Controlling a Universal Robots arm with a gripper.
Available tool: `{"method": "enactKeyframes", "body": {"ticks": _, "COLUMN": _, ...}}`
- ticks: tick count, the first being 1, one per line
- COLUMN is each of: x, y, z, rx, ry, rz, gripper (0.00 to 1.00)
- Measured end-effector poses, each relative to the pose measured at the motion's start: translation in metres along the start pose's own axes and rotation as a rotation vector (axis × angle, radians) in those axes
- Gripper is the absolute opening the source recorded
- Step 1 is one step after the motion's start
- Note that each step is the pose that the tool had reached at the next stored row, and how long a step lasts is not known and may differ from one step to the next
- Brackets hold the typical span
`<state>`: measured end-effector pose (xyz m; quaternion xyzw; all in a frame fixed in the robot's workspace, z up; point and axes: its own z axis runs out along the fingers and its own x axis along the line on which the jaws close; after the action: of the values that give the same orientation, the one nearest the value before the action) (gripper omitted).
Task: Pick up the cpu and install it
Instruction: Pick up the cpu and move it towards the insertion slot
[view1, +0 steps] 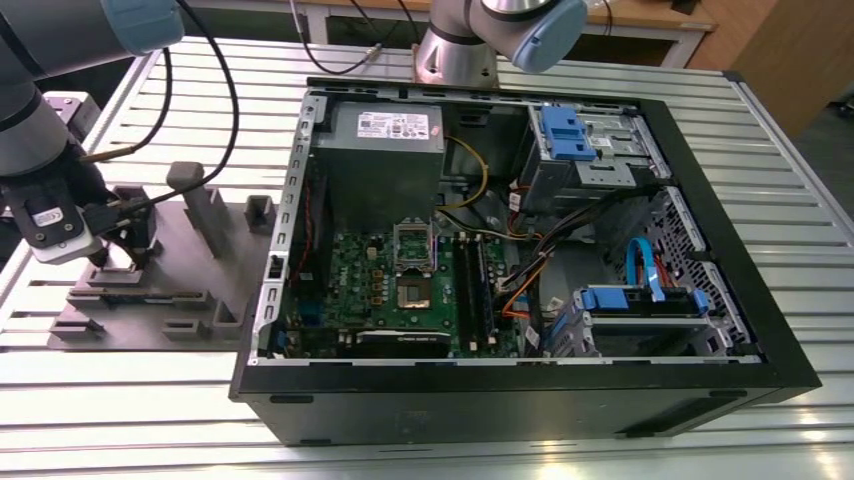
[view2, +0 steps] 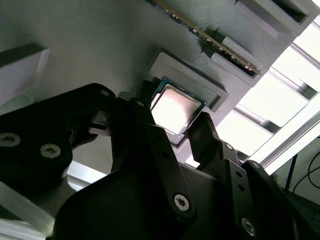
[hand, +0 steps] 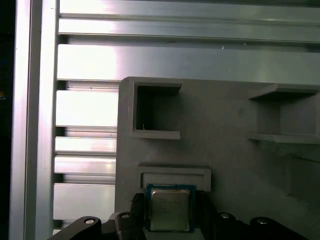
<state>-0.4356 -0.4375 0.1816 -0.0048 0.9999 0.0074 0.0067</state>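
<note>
Down at the grey fixture (view1: 200, 290), end effector (view2: 172, 115) closing on the cpu (view2: 176, 108) by opposite edges, within its pocket.

An open computer case (view1: 534, 385) stands beside a grey fixture (view1: 180, 285) on a slatted table (view1: 427, 452).

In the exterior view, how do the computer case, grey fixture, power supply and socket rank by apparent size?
Largest to smallest:
1. computer case
2. grey fixture
3. power supply
4. socket
The power supply seems farther from the camera, so second and third are less sure.
</note>
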Motion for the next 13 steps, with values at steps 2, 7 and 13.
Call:
{"method": "enactKeyframes", "body": {"ticks": 2, "x": 0.0, "y": 0.0, "z": 0.0, "rx": 0.0, "ry": 0.0, "rz": 0.0, "gripper": 0.5}}
{"method": "enactKeyframes", "body": {"ticks": 7, "x": 0.0001, "y": 0.0, "z": 0.0, "rx": -0.0001, "ry": 0.0, "rz": 0.0, "gripper": 0.47}}
{"method": "enactKeyframes", "body": {"ticks": 13, "x": 0.0002, "y": 0.0, "z": 0.0, "rx": -0.0001, "ry": 0.0, "rz": 0.0, "gripper": 0.47}}
